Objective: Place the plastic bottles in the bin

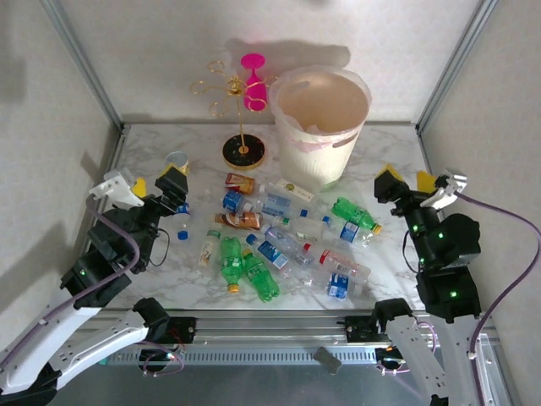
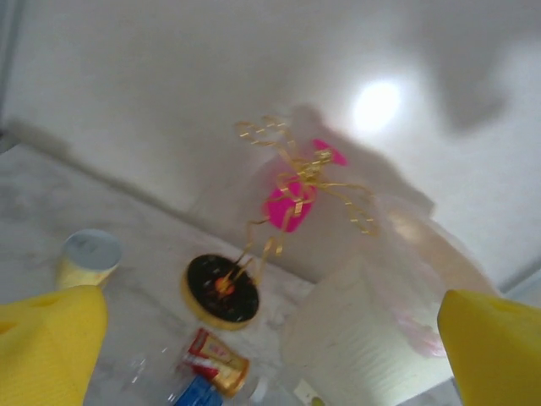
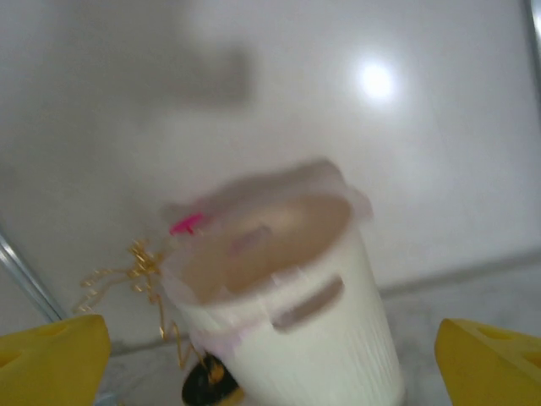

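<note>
Several plastic bottles [image 1: 279,241] lie scattered across the middle of the marble table, clear ones with blue, red or brown labels and three green ones [image 1: 232,262]. The bin [image 1: 319,127], a tall cream bucket with a thin liner, stands at the back, right of centre. My left gripper [image 1: 156,184] hangs open left of the pile, with nothing between its yellow pads [image 2: 46,347]. My right gripper [image 1: 410,180] hangs open right of the pile, facing the bin [image 3: 287,279], pads [image 3: 490,359] wide apart. The left wrist view catches a brown-labelled bottle [image 2: 215,362] and the bin's wall [image 2: 372,330].
A gold wire stand [image 1: 244,150] holding a pink glass [image 1: 252,85] stands just left of the bin, on a dark round base [image 2: 221,289]. A short yellow cup [image 1: 177,161] sits at the back left. White walls with metal posts close in three sides.
</note>
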